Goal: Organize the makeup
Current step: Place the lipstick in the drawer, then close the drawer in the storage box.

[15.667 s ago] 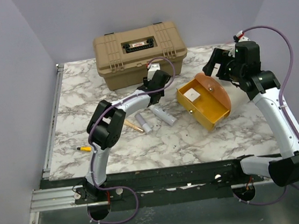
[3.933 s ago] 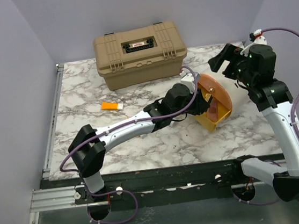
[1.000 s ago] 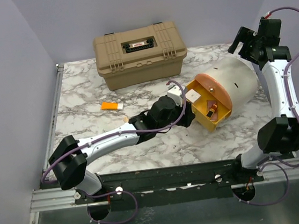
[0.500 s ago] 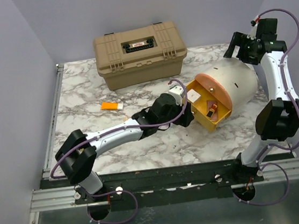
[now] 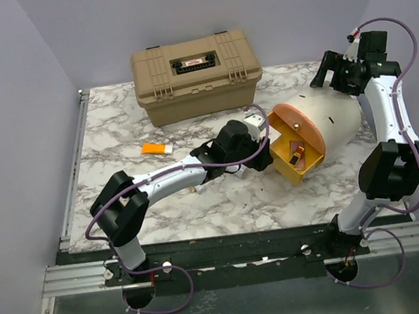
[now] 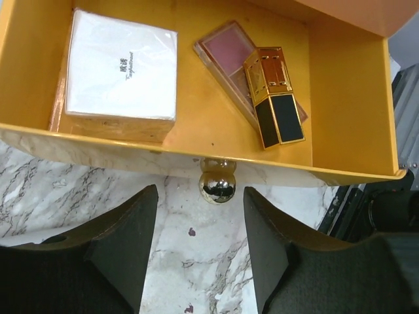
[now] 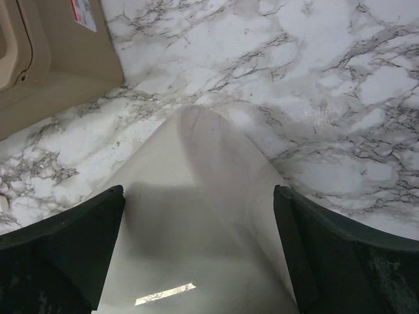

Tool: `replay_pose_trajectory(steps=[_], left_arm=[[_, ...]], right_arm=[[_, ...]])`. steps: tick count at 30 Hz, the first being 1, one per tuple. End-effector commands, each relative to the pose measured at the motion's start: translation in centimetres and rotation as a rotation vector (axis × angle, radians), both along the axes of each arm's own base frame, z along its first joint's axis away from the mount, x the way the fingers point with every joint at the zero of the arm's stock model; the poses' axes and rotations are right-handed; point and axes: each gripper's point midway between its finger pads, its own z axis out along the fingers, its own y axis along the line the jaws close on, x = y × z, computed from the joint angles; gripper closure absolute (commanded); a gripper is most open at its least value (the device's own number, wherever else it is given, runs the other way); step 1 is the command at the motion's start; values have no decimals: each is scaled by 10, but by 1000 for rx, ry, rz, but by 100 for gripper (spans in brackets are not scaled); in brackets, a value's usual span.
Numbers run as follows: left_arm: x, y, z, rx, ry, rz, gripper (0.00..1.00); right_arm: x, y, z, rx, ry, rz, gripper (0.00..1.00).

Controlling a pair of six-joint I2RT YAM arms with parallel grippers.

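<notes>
- Marble table [image 5: 115,130], lavender walls.
- Top: orange tube [image 5: 155,148] lies on the marble, long axis left-right, well left of the pouch [image 5: 329,113]. Left arm [image 5: 174,178] is the nearer one. Case [image 5: 196,75] label unreadable.
- Left wrist: left claw [image 6: 200,199] open, empty. Tray [image 6: 350,98] knob [image 6: 217,185] sits dead ahead at the tips. Lipstick [image 6: 273,98] overlaps the palette [image 6: 226,55] in the tray, beside a white box [image 6: 121,65] whose print is too small to read.
- Right wrist: right claw [image 7: 200,193] wide open over the pouch shell, contact unclear.
</notes>
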Motion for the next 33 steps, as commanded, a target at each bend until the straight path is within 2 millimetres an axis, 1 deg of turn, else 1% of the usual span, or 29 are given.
replay_pose_trajectory(steps=[1, 4, 6, 9, 13, 15, 17, 19, 24, 25, 30, 33], left_arm=[[-3, -9, 2, -17, 2, -58, 45], [-6, -11, -5, 6, 17, -89, 47], [-4, -8, -10, 20, 23, -69, 49], [-4, -10, -11, 4, 29, -64, 51], [-1, -13, -7, -4, 18, -61, 52], [1, -14, -3, -14, 11, -53, 58], [3, -15, 2, -30, 12, -37, 61], [5, -17, 6, -45, 15, -23, 66], [5, -24, 11, -90, 30, -25, 66], [7, -27, 7, -95, 49, -19, 66], [8, -31, 7, -112, 58, -10, 66], [9, -33, 7, -120, 63, -6, 66]], right_arm=[[-24, 2, 4, -2, 15, 15, 2], [-28, 11, 6, 26, -5, 39, 2], [-29, 10, 6, 23, -8, 36, 2], [-30, 6, 5, 2, 3, 23, 2], [-29, 6, 3, 9, 8, 19, 2], [-28, 6, 2, 12, 7, 20, 2], [-27, 6, -1, 10, 13, 18, 2], [-28, 4, -4, 6, 28, 15, 2], [-30, -5, -12, -26, 69, -23, 2], [-29, -6, -8, -29, 65, -29, 3], [-29, -4, -4, -21, 53, -28, 3], [-29, 0, -6, -2, 51, -15, 3]])
